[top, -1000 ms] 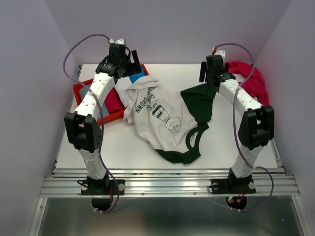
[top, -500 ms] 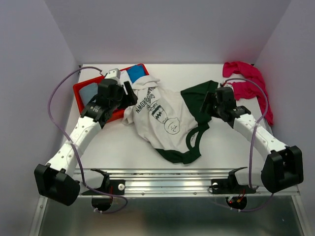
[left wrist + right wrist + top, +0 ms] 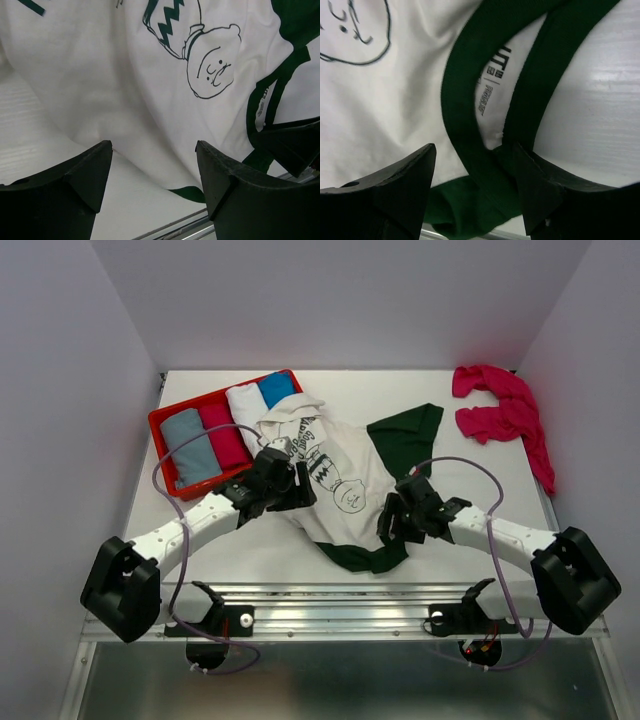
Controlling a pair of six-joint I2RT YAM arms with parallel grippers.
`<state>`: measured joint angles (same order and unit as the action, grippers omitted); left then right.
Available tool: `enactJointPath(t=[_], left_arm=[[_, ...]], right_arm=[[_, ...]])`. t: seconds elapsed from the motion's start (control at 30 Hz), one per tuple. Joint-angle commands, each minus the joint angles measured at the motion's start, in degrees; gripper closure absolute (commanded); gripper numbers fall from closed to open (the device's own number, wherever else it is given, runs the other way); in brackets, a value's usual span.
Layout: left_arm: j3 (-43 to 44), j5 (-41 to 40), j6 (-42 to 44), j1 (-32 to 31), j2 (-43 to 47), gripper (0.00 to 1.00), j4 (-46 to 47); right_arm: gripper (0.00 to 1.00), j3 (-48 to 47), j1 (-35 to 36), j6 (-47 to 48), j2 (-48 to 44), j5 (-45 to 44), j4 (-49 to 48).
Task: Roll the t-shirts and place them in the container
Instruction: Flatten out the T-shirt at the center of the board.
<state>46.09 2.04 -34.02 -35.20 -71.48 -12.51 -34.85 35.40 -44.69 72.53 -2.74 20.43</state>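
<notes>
The cream-white t-shirt (image 3: 335, 455) lies crumpled at the centre of the table (image 3: 400, 390), its green collar (image 3: 465, 100) towards the lower edge of the top view and one dark green sleeve (image 3: 405, 435) thrown out to the right. A pink t-shirt (image 3: 500, 410) sits bunched in the upper right corner, well apart from it. The red tray (image 3: 155, 425) of rolled cloth is at the upper left, just beside the cream shirt's far edge.

The left gripper (image 3: 152, 155) hangs over the shirt's lower left edge with its fingers spread and nothing between them. The right gripper (image 3: 475, 155) is likewise spread, poised over the collar.

The step looks to be flattening the shirt before any roll. To do it well, each gripper should come down on a shoulder seam either side of the collar, not on the collar band, and pinch both layers there. Then the two should draw apart and towards the lower edge, so the wrinkles around the chest print (image 3: 210, 75) pull out. The pull should be gentle, lest the far hem catch the tray
</notes>
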Motion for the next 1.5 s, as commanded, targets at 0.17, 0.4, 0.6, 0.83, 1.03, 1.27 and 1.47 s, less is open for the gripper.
enactJointPath(t=[0.17,0.4,0.6,0.83,1.03,1.27,1.47], left_arm=[[-4.2,-0.7,-4.8,-6.5,-9.0,0.29,11.4],[-0.6,-0.6,-4.8,-9.1,-16.7,0.95,12.1],[5.0,1.4,-3.9,-13.6,-19.9,1.0,11.9],[8.8,4.9,-7.9,-22.1,-17.9,1.0,9.8],[9.8,6.8,-13.2,-30.7,-17.4,1.0,9.5],[14.7,3.4,-13.2,-32.5,-17.7,0.32,1.6],[18.5,-1.9,-8.9,-25.5,-8.6,0.29,-7.2]], right_arm=[[0.56,-1.2,0.4,-4.3,8.6,-7.3,-1.9],[0.99,0.3,-3.5,-8.5,3.4,-14.7,5.1],[0.99,-1.0,-9.0,-9.6,-8.7,-20.8,11.8],[0.99,-6.7,-10.3,-11.3,-15.0,-31.6,20.9],[0.99,-7.0,-10.3,-12.2,-18.1,-34.3,23.9],[0.86,-6.5,-10.3,-12.7,-18.4,-35.5,25.5],[0.26,-9.4,-10.3,-9.1,-18.2,-35.7,25.6]])
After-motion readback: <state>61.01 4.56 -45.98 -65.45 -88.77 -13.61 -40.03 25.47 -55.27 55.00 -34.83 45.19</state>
